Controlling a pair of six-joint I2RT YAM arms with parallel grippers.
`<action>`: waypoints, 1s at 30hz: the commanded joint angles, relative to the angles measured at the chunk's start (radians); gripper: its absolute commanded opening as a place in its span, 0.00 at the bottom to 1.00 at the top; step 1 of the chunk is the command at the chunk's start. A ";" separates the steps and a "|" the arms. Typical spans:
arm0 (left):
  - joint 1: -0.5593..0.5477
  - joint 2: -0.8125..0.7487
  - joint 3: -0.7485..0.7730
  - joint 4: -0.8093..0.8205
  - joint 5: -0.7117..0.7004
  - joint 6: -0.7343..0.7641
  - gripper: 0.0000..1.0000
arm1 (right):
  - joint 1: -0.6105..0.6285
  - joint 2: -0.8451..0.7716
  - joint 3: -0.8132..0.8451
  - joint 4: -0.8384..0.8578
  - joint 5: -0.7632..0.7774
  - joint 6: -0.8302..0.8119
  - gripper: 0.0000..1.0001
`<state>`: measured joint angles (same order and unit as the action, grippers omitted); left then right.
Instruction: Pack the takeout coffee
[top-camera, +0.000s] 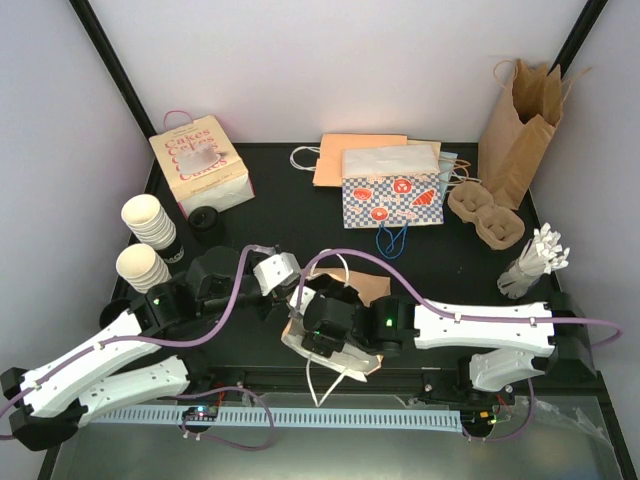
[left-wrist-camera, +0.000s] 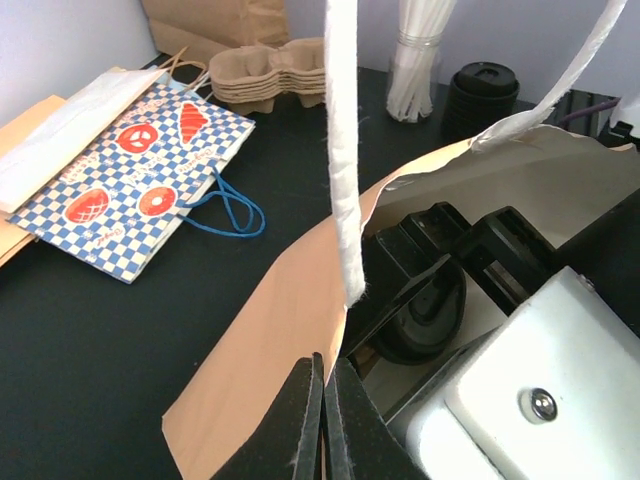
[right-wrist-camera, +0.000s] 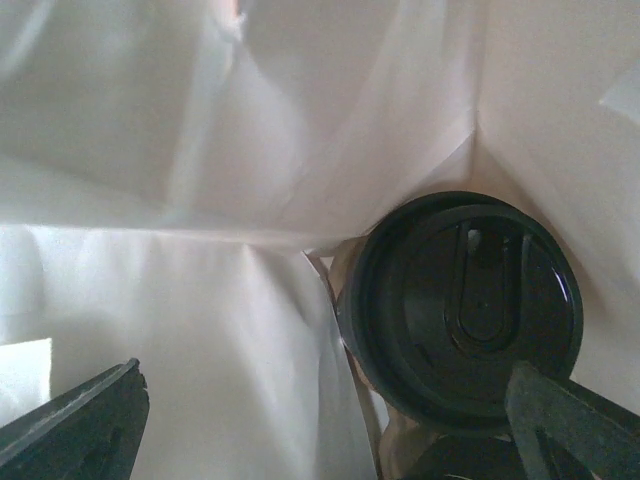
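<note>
1. Only the black lid of the takeout coffee (right-wrist-camera: 460, 310) shows, deep inside the paper bag (left-wrist-camera: 270, 330); the cup body is hidden
2. The right hand (right-wrist-camera: 325, 390) is inside the bag, spread wide and released; one finger (right-wrist-camera: 575, 425) overlaps the lid's rim, and I cannot tell if they touch
3. The left hand (left-wrist-camera: 322, 385) is clenched on the bag's rim, beside a white handle (left-wrist-camera: 340, 150)

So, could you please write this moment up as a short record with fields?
coffee: takeout coffee inside the paper bag, in a corner, black lid towards the right wrist camera
left arm: left gripper shut on the bag's rim
right arm: right gripper open, inside the bag, not closed on the cup
stage: cup is in the bag; right arm not yet out
</note>
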<state>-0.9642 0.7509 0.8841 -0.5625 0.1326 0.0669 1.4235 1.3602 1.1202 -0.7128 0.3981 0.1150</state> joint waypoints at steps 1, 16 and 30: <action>-0.024 -0.045 -0.019 0.071 0.102 -0.006 0.02 | 0.027 0.028 -0.084 -0.034 0.103 0.075 1.00; -0.030 -0.074 -0.028 0.082 0.158 -0.048 0.01 | 0.067 -0.037 -0.119 0.001 0.109 0.175 1.00; -0.030 -0.054 0.051 -0.013 0.080 0.022 0.02 | 0.106 -0.055 -0.149 -0.054 0.138 0.034 1.00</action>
<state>-0.9848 0.7067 0.8749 -0.5919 0.2104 0.0643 1.5112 1.3075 0.9749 -0.7326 0.5045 0.1951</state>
